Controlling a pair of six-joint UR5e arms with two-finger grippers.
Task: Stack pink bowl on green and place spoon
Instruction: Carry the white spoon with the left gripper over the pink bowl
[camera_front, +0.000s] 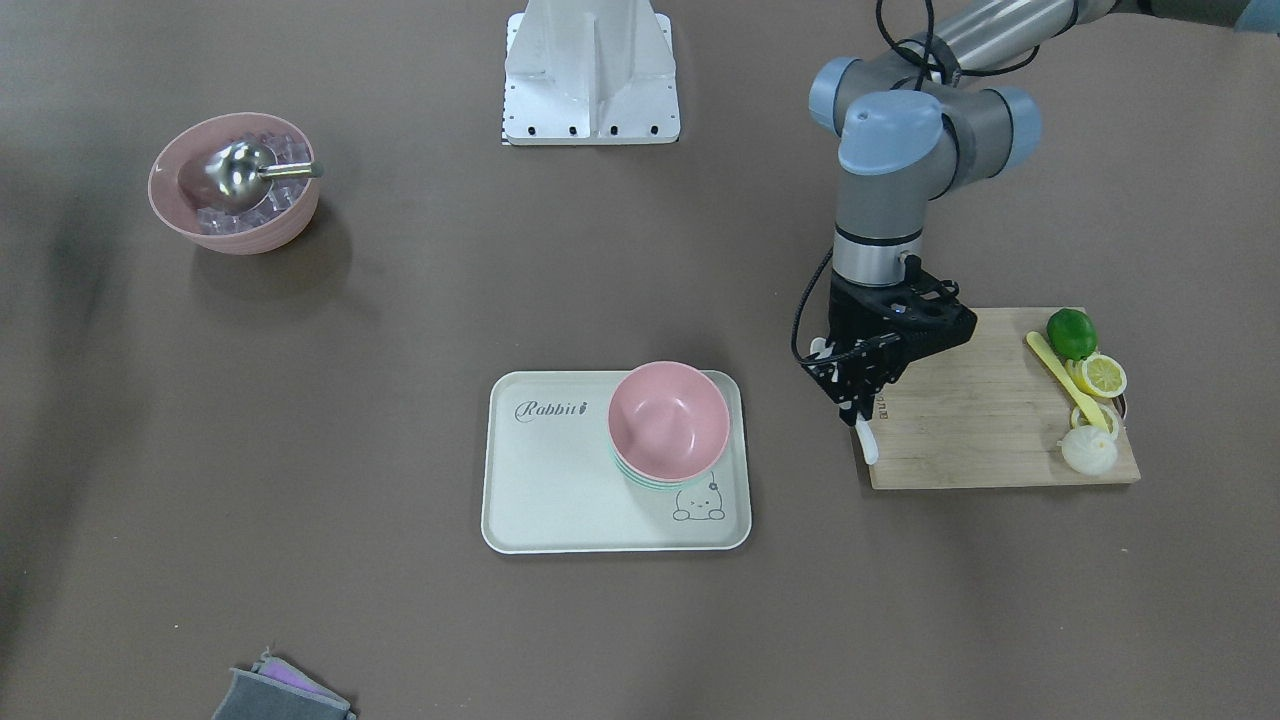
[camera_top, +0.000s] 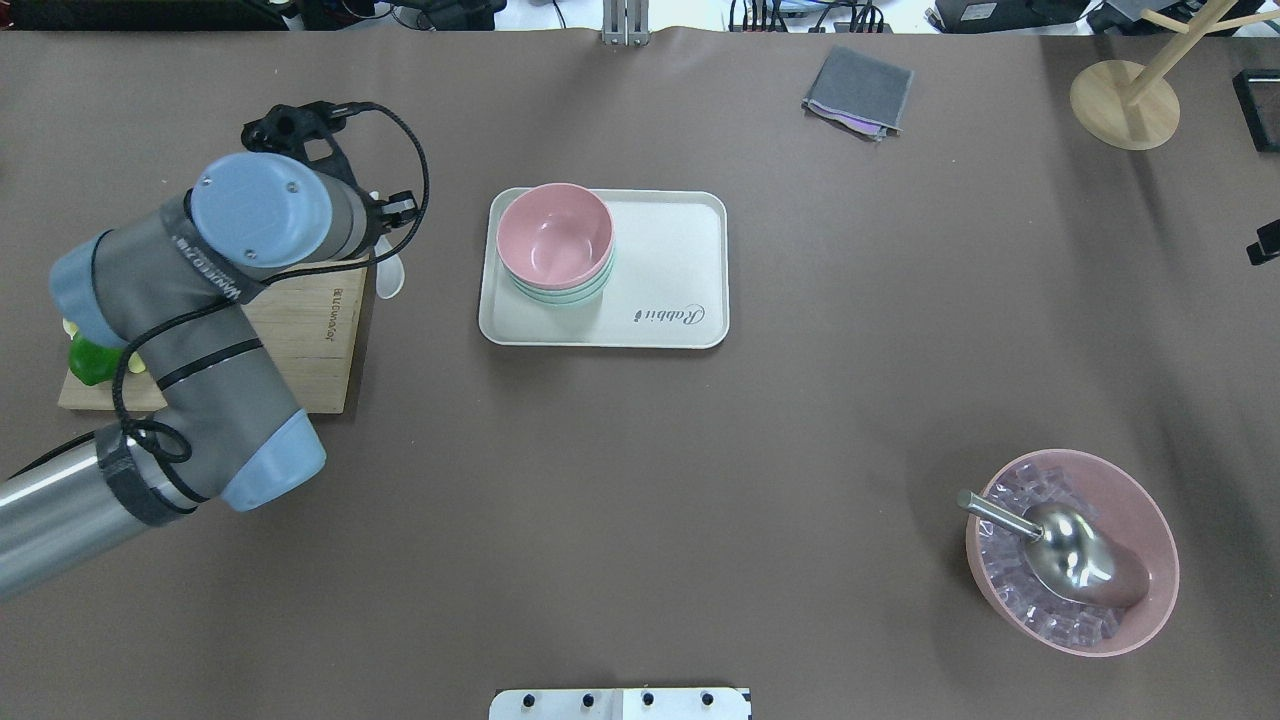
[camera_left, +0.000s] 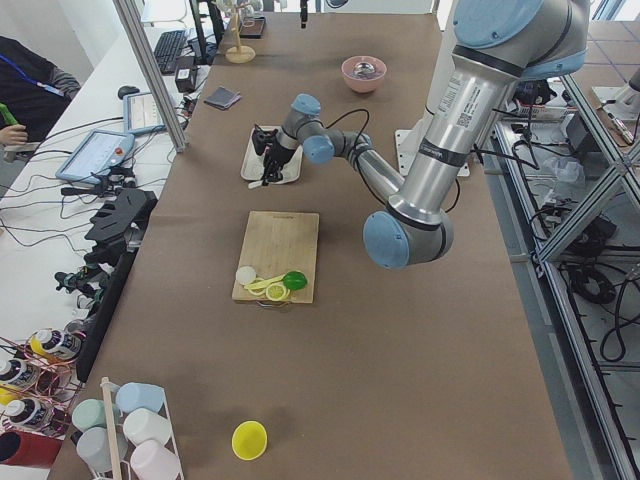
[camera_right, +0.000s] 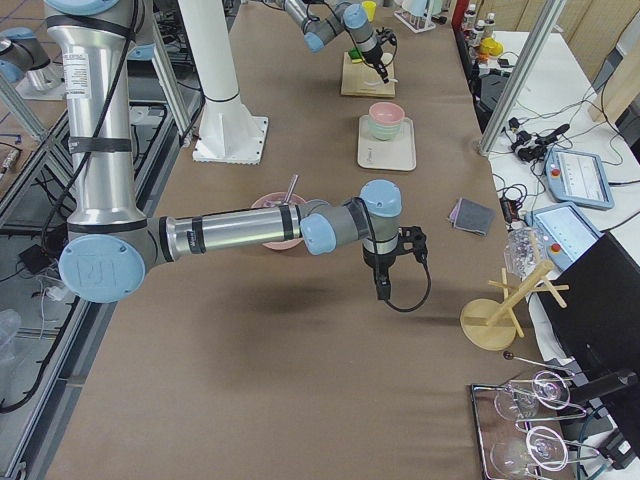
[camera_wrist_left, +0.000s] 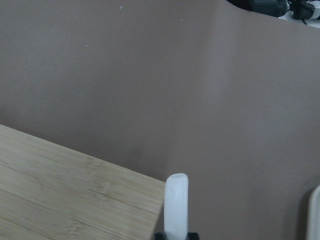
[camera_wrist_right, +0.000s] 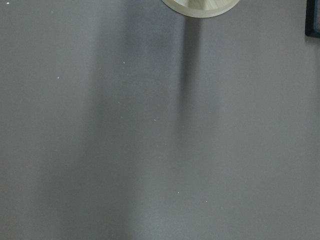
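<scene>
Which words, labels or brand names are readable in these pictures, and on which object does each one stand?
"Rabbit": printed in script on the tray.
Engraved mark near the edge of the cutting board: too blurred to read.
White lettering on the dark band of the left arm: too blurred to read.

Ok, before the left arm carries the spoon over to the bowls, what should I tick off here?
1. Pink bowl nested in green bowl: ok.
2. Spoon gripped by left pincer: ok.
3. Pink bowl empty, room for the spoon: ok.
4. Table between board and tray free of obstacles: ok.
5. Right pincer away from the tray: ok.
6. Right pincer open or shut: cannot tell.
</scene>
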